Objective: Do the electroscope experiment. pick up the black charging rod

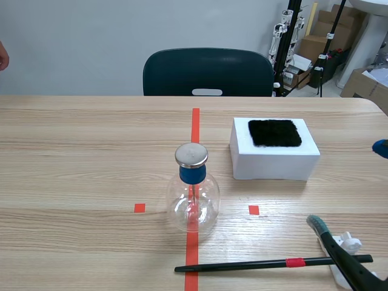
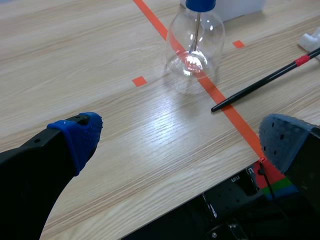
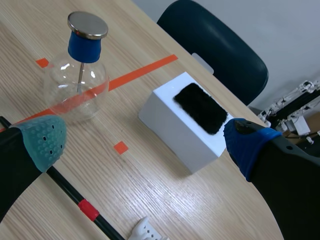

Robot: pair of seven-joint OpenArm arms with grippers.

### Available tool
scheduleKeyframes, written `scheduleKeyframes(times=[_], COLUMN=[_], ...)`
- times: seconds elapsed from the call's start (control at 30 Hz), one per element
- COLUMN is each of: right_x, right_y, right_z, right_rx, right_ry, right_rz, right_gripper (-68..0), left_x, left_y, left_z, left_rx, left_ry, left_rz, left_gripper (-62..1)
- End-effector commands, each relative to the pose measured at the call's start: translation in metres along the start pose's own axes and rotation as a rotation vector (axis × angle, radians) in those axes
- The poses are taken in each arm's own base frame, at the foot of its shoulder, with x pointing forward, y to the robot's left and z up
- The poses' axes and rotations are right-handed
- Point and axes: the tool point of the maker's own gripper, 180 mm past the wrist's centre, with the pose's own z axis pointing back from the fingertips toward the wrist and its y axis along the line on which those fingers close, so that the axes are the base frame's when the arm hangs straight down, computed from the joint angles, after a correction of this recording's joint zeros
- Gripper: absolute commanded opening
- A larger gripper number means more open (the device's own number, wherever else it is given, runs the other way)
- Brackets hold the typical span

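The black charging rod (image 1: 242, 265) lies flat near the table's front edge, with a red band (image 1: 295, 262) toward its right end. My right gripper (image 1: 348, 186) hovers open above that end, one finger (image 1: 317, 224) just over the rod. In the right wrist view the rod (image 3: 75, 197) passes under the gripper (image 3: 145, 140), just beneath the light-blue pad of one finger. The glass flask electroscope (image 1: 193, 188) stands upright on the red tape line behind the rod. My left gripper (image 2: 180, 137) is open over the table's front edge, with the rod (image 2: 265, 80) and flask (image 2: 195, 45) ahead of it.
A white box (image 1: 274, 159) topped with a black fur pad (image 1: 274, 132) sits at the right rear. A small white plastic piece (image 1: 350, 244) lies by the rod's right end. A dark chair (image 1: 208, 71) stands across the table. A hand (image 1: 3, 57) shows at the far left.
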Motion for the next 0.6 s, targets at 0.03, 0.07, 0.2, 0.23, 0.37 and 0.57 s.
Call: scheduleKeyframes(times=[0.03, 0.07, 0.2, 0.23, 0.37, 0.57], right_x=[0.010, 0.010, 0.010, 0.010, 0.010, 0.010], right_y=[-0.003, -0.003, -0.003, -0.003, 0.001, 0.013], right_z=[-0.003, -0.003, -0.003, -0.003, -0.003, -0.002], right_rx=[-0.002, -0.002, -0.002, -0.002, 0.022, 0.092], right_ry=[-0.034, -0.035, -0.034, -0.034, -0.031, -0.030], right_rz=[0.005, 0.005, 0.005, 0.005, -0.008, -0.044], right_gripper=[-2.2, -2.2, -2.2, -2.2, -2.2, -2.2], left_x=[0.012, 0.013, 0.013, 0.014, 0.020, 0.020], left_y=[0.005, 0.006, 0.006, 0.007, 0.015, 0.015], left_z=[-0.006, -0.006, -0.007, -0.007, -0.006, -0.006], left_rx=[0.022, 0.023, 0.025, 0.028, 0.070, 0.070], left_ry=[-0.058, -0.061, -0.062, -0.067, -0.102, -0.103], left_rz=[0.021, 0.022, 0.021, 0.025, 0.087, 0.088], left_gripper=[1.4, 1.4, 1.4, 1.4, 1.4, 1.4])
